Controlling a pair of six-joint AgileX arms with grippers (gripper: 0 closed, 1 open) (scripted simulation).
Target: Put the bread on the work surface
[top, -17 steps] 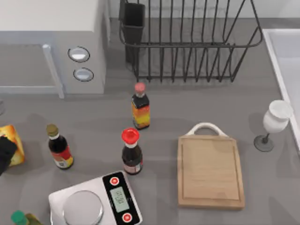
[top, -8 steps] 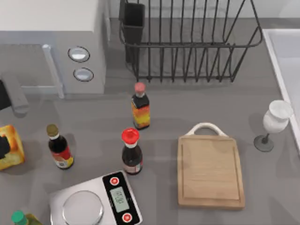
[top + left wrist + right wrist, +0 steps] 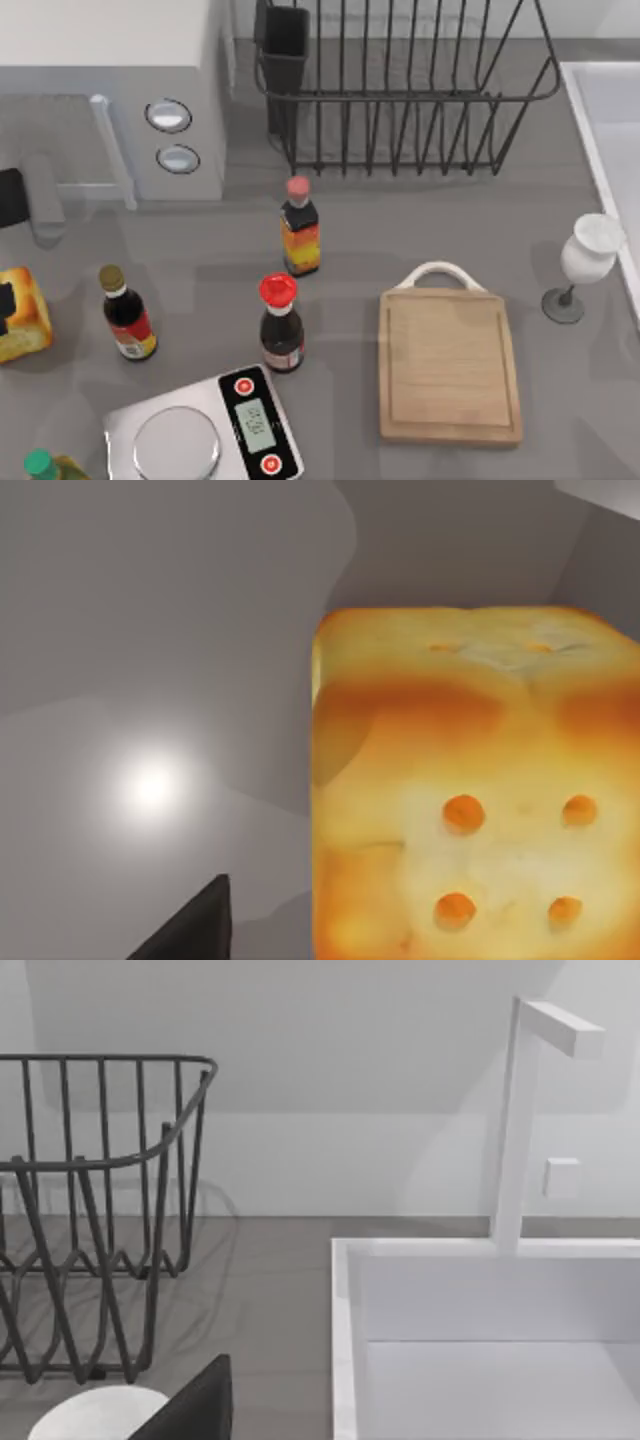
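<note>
Top view: the bread (image 3: 22, 317) sits at the far left edge, well apart from the work surface (image 3: 447, 366) at lower right. Our left gripper (image 3: 4, 306) is at the bread, presumably to lift it; we cannot tell whether its fingers are closed. Our right arm is parked.

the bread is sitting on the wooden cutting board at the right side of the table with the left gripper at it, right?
Not quite: in the top view the bread is at the table's left edge, with the left gripper at it. The wooden cutting board on the right has nothing on it.
</note>
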